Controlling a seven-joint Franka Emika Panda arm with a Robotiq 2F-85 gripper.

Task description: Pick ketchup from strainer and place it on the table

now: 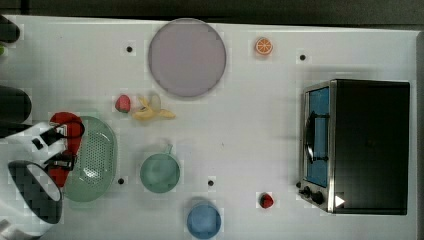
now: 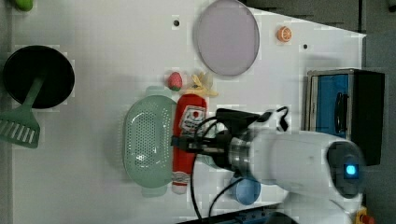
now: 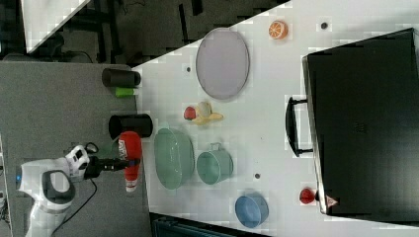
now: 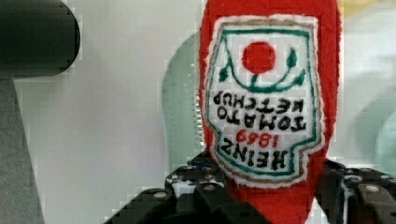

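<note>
The ketchup (image 1: 64, 125), a soft red bottle with a white Heinz label, is clamped between my gripper's (image 1: 59, 152) black fingers (image 4: 201, 196) near its lower half. The label (image 4: 264, 98) faces the wrist camera. The bottle hangs off the surface, lengthwise along the pale green strainer (image 1: 96, 159). In the top view it overlaps the strainer's left rim. In the left view the ketchup (image 2: 189, 116) lies along the right side of the strainer (image 2: 147, 140), held by the gripper (image 2: 180, 142). The strainer's perforated bottom is bare. The white table (image 1: 250, 125) spreads around it.
A green cup with handle (image 1: 160, 172) and a blue cup (image 1: 204, 220) stand right of the strainer in the top view. A strawberry (image 1: 122, 103), banana (image 1: 150, 112) and grey-lilac plate (image 1: 186, 57) lie beyond. A toaster oven (image 1: 370, 145) fills the top view's right. A black bowl (image 2: 39, 77) holds a green spatula (image 2: 21, 123).
</note>
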